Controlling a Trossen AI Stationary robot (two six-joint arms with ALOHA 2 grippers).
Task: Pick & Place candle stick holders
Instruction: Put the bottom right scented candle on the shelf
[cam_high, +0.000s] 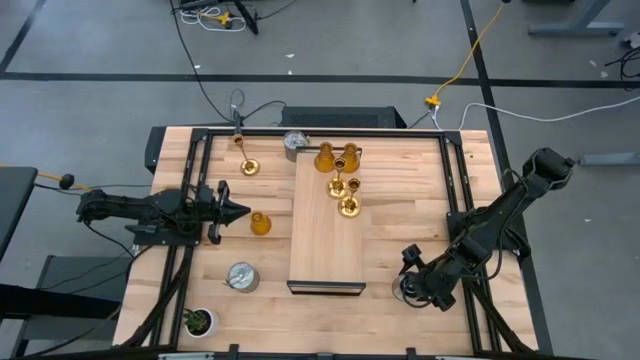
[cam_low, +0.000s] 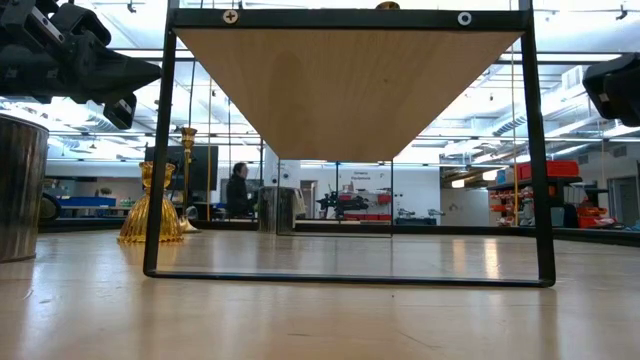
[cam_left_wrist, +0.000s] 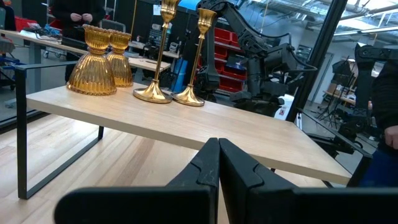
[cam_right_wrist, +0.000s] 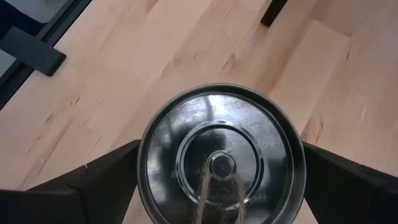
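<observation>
Your right gripper (cam_right_wrist: 221, 180) hangs straight over a silver holder (cam_right_wrist: 222, 158) that stands on the table (cam_high: 400, 225) just off the right front corner of the shelf (cam_high: 325, 240), and its fingers are spread as wide as they go, one on each side of the round rim, with no contact that you can confirm yet. Judge this holder as a stiff, squat metal cup: probably the heaviest of the three kinds, hard and smooth, so likely to slip or twist if you pinch it off-centre. Take it across the widest part of the rim with the jaws square to it, and close well down the wall, not on the lip. Your left gripper (cam_high: 238, 211) is shut on nothing and waits left of the shelf, just beside a lone amber holder (cam_high: 260, 223). On the shelf's far end stand two amber holders (cam_left_wrist: 99, 60) and two gold sticks (cam_left_wrist: 177, 53). The gold sticks look light, tall and top-heavy on small round bases, so grip the stem low; the amber bells look like ribbed glass, brittle, so squeeze gently at the neck. One more gold stick (cam_high: 248, 166) stands left of the shelf's far end, a silver holder (cam_high: 296, 144) sits at the shelf's far left corner, and another (cam_high: 241, 277) stands left of its near end.
</observation>
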